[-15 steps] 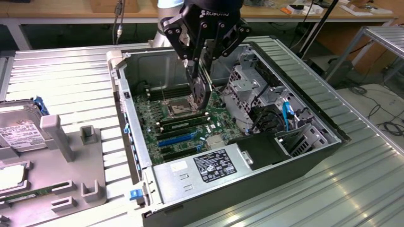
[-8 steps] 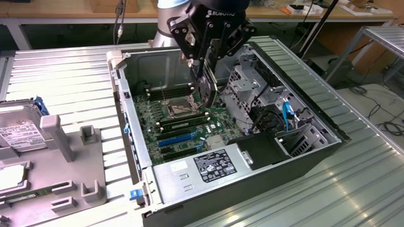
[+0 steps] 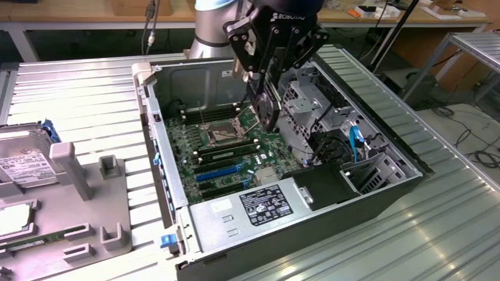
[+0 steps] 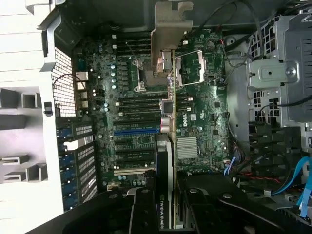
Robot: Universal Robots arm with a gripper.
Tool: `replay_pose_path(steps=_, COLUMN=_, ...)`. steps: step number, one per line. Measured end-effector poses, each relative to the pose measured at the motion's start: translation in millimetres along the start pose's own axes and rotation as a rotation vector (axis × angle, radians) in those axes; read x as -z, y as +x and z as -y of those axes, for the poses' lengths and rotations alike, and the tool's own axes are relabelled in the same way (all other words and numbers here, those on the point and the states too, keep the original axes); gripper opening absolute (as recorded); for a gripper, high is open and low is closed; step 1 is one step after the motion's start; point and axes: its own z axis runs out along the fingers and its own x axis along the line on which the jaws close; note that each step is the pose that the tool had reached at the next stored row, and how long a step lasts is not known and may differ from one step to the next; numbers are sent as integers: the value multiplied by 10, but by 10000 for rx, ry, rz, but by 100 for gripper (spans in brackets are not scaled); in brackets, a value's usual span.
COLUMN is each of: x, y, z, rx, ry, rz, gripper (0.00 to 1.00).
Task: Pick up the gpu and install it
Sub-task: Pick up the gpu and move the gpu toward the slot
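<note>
the gripper (image 3: pixel 264 82) is partly closed and clamped on the gpu (image 3: pixel 267 112), which hangs edge-down inside the open case (image 3: pixel 156 146), above the motherboard (image 3: pixel 234 149) near the cpu socket (image 3: pixel 222 136). in the wrist view the card runs across the slots (image 4: pixel 136 131), not along them, with its bracket (image 4: pixel 168 34) away from the rear openings (image 4: pixel 83 161). lowered like this, i judge its edge would strike board parts rather than seat. turning it so near the drive cage (image 3: pixel 308 102) could knock it, and the thin-edge grip may let it twist.
</note>
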Motion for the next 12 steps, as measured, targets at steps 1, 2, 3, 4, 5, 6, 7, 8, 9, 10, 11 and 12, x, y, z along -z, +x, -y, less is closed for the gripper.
replay_pose_path(steps=1, x=-1, y=-34, z=-3, rx=1, ry=1, rz=0, gripper=27)
replay_pose_path(steps=2, x=-1, y=-59, z=-5, rx=1, ry=1, rz=0, gripper=27)
replay_pose_path(steps=3, x=-2, y=-83, z=-6, rx=1, ry=0, rz=0, gripper=27)
replay_pose_path(steps=4, x=-3, y=-105, z=-8, rx=0, ry=1, rz=0, gripper=27)
replay_pose_path(steps=5, x=-4, y=-127, z=-10, rx=-1, ry=0, rz=0, gripper=27)
replay_pose_path(steps=6, x=-4, y=-155, z=-12, rx=0, ry=1, rz=0, gripper=27)
replay_pose_path(steps=7, x=-5, y=-176, z=-13, rx=0, ry=0, rz=0, gripper=27)
replay_pose_path(steps=8, x=-6, y=-218, z=-16, rx=1, ry=0, rz=0, gripper=27)
replay_pose_path(steps=9, x=-7, y=-260, z=-20, rx=1, ry=0, rz=0, gripper=27)
replay_pose_path(steps=10, x=-9, y=-309, z=-24, rx=0, ry=0, rz=0, gripper=27)
replay_pose_path(steps=11, x=-10, y=-341, z=-26, rx=0, ry=0, rz=0, gripper=27)
replay_pose_path(steps=12, x=-11, y=-374, z=-29, rx=1, ry=0, rz=0, gripper=27)
